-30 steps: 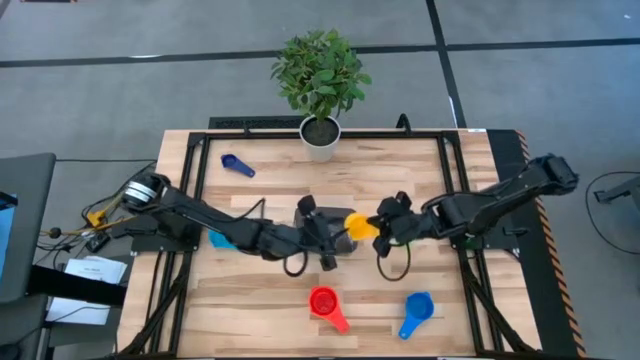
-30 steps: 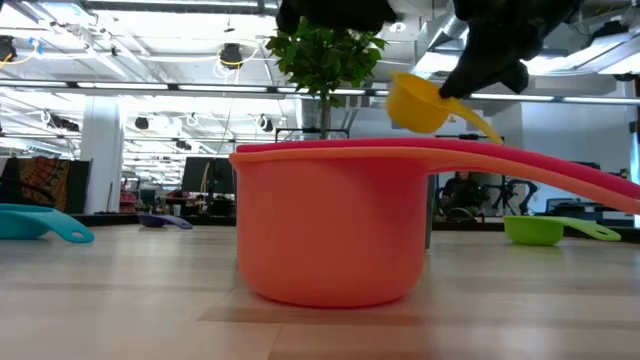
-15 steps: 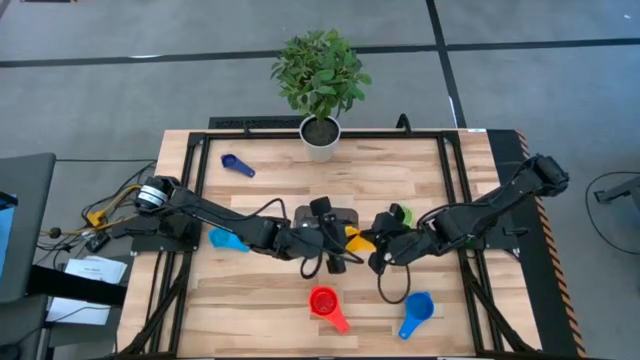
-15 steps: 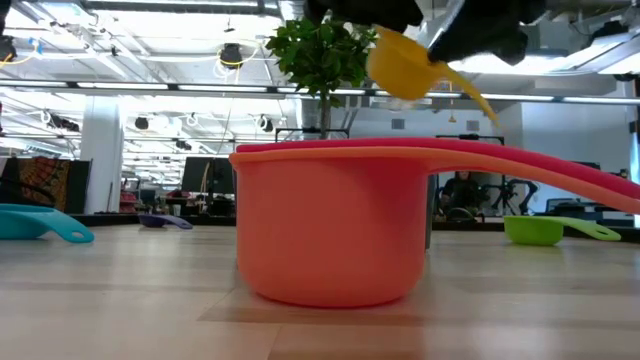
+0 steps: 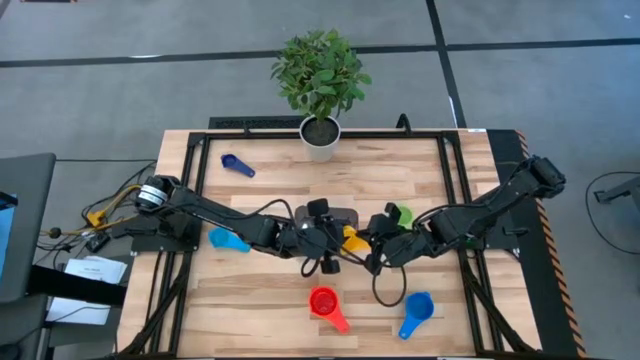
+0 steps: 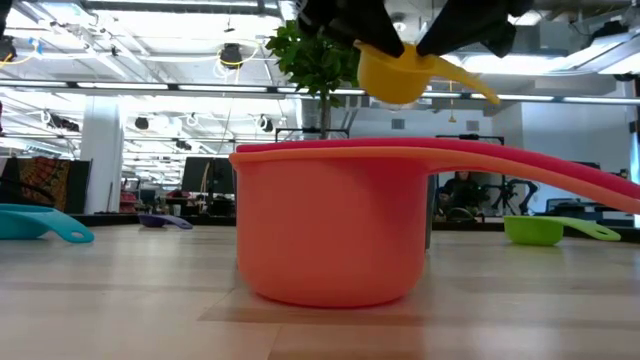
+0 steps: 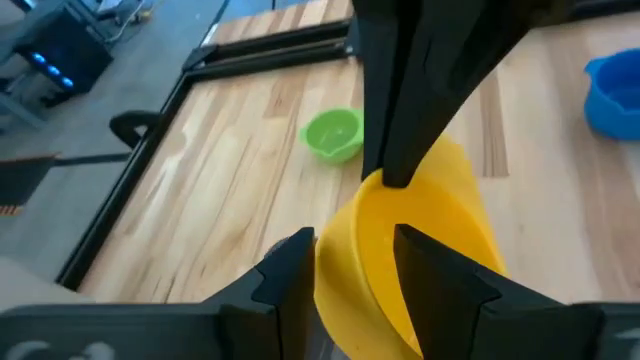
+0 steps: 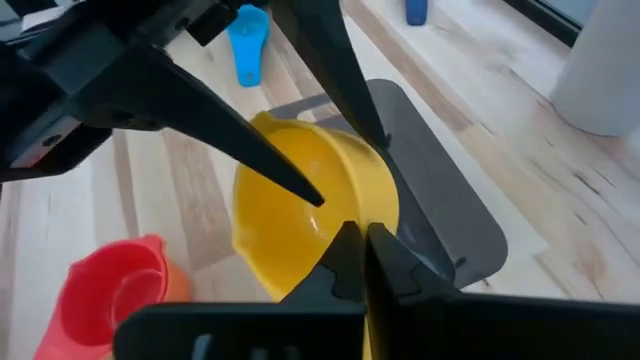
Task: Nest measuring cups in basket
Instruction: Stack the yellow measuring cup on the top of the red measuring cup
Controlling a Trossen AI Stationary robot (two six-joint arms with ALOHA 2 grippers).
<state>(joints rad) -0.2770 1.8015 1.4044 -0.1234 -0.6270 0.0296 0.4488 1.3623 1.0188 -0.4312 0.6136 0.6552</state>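
On a wooden table [image 5: 300, 180], above the basket [image 8: 440, 215]: yellow cup [image 5: 355, 239], seemingly light, stiff, slick, pinched at handle by right hand [image 8: 355, 262]; rim between left hand [image 7: 355, 262] prongs, grip unclear.

Over the last second the right claw [image 5: 374, 244] carried the yellow measuring cup [image 5: 355, 239] a little toward the left edge of the bench [image 5: 420, 180] and slightly toward its front edge. The cup was first apart from the left claw [image 5: 327, 240], and by now that claw had reached its bowl, with one finger [image 7: 290, 275] on each side of the rim. In the low view the cup moved left and tilted, and both dark claws came together above it. The right claw was pinched on the cup's handle the whole time.
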